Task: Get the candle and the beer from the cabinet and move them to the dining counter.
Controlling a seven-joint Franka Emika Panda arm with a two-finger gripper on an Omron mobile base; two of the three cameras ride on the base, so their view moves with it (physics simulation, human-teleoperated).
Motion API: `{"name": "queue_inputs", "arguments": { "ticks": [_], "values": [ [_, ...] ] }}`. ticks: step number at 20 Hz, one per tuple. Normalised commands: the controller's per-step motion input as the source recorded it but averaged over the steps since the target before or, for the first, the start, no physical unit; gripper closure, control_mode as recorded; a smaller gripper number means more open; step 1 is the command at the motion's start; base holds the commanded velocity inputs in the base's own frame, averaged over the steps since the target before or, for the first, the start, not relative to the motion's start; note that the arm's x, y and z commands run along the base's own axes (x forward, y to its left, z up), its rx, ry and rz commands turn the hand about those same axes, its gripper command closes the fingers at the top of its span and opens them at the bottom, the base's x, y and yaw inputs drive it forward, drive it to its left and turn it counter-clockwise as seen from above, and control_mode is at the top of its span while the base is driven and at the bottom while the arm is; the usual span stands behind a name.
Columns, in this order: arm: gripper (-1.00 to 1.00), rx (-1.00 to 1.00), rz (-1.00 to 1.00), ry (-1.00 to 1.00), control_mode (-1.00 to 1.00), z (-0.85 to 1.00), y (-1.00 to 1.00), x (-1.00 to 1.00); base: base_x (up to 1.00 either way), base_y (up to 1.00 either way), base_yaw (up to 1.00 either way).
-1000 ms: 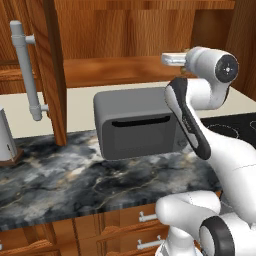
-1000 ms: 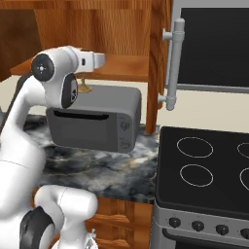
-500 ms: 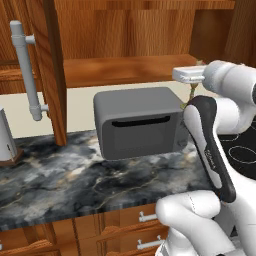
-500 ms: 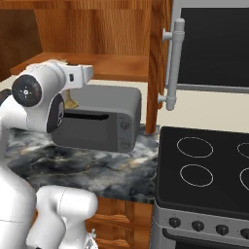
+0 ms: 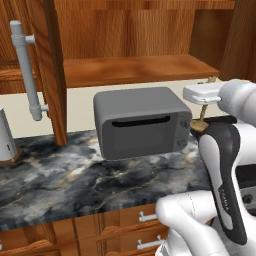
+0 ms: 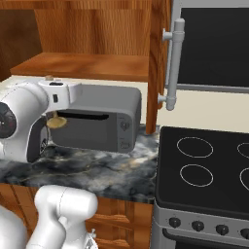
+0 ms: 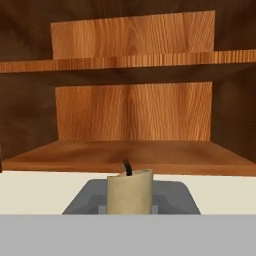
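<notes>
From the left base view you see the gripper [image 5: 204, 102] out in front of the open cabinet [image 5: 125, 70], beside the grey microwave [image 5: 140, 120]; the candle [image 5: 202, 119] hangs below the white hand, its brass-gold flared base just showing beside the dark forearm; the fingers are clamped on the candle, so your job, as I judge it, is the carry to the dining counter; keep the hand level so the taper stays upright, and swing wide of the microwave's corner and the cabinet door with its long grey bar handle [image 5: 27, 70]; the marbled counter [image 5: 70, 180] below is glossy black and grey, hard and unforgiving if the candle slips.

From the right base view the candle [image 6: 57, 121] shows as a round gold disc under the gripper [image 6: 54, 104], close in front of the microwave [image 6: 97, 119]; the cabinet [image 6: 87, 65] shelf is bare, smooth reddish wood; the black stove [image 6: 204, 170] lies well apart to the right; I cannot make out the beer here.

From the hand view the candle [image 7: 129, 191] stands straight, a matt cream cylinder with a short black wick; behind it lie the microwave's [image 7: 85, 197] flat grey top and the cabinet [image 7: 130, 155] with its two grained wooden shelves; pull back slowly before you turn.
</notes>
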Motion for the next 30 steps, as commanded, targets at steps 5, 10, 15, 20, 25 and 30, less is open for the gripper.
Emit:
{"name": "queue_inputs", "arguments": {
  "ticks": [5, 10, 15, 20, 25, 30],
  "values": [
    [1.00, 0.00, 0.00, 0.00, -1.00, -0.01, 0.00, -0.56, 0.00, 0.00, 0.00],
    [1.00, 0.00, 0.00, 0.04, -1.00, 0.00, 0.00, -0.37, 0.00, 0.00, 0.00],
    [1.00, 0.00, 0.00, 0.05, -1.00, 0.00, 0.00, -0.23, 0.00, 0.00, 0.00],
    [1.00, 0.00, 0.00, 0.00, -1.00, 0.00, 0.00, -0.03, 0.00, 0.00, 0.00],
    [1.00, 0.00, 0.00, 0.00, 1.00, 0.00, 0.00, 0.00, -0.02, 0.00, 0.00],
    [1.00, 0.00, 0.00, 0.00, 1.00, 0.00, 0.00, 0.00, -0.74, 0.13, 0.00]
  ]
}}
